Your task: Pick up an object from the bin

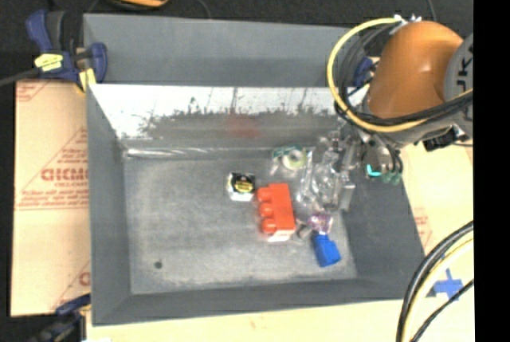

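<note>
Camera view: gripper sat low over the right part of the grey bin floor.
Gripper state: could not tell, wide or narrow.
Nearest thing: clear plastic clutter, between the gripper and the red-orange studded block.
Near side: blue piece, just beside the block's near right corner.
Left: small black-and-yellow item.
Far side: pale clear item.

I find open bin floor at the view's left; a red block, blue piece and clear clutter crowd the right.
</note>
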`<state>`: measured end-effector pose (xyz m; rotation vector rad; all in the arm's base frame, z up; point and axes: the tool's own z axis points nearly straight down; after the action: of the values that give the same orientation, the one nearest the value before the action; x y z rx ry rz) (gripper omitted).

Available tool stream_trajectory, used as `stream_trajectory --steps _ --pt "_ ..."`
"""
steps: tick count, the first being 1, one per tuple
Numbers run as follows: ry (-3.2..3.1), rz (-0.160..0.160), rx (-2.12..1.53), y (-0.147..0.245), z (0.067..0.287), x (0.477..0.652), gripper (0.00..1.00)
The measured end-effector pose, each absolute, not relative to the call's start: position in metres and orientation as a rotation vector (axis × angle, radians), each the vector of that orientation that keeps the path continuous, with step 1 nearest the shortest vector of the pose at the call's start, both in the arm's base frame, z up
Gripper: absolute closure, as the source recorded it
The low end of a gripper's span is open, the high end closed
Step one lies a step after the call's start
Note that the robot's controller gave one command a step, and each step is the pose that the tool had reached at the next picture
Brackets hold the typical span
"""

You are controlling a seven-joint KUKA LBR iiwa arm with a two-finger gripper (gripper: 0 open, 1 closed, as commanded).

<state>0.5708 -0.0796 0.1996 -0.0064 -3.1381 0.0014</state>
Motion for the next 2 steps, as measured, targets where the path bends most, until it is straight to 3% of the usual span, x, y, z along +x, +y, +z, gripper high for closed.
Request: stream_trajectory --steps 1,2 --pt "-3.133 -0.004 -0.179 -0.0279 0.0904 0.5426 0.00" --pt "-3.141 0.000 -0.178 -0.0303 0.0952 0.5451 1.00"
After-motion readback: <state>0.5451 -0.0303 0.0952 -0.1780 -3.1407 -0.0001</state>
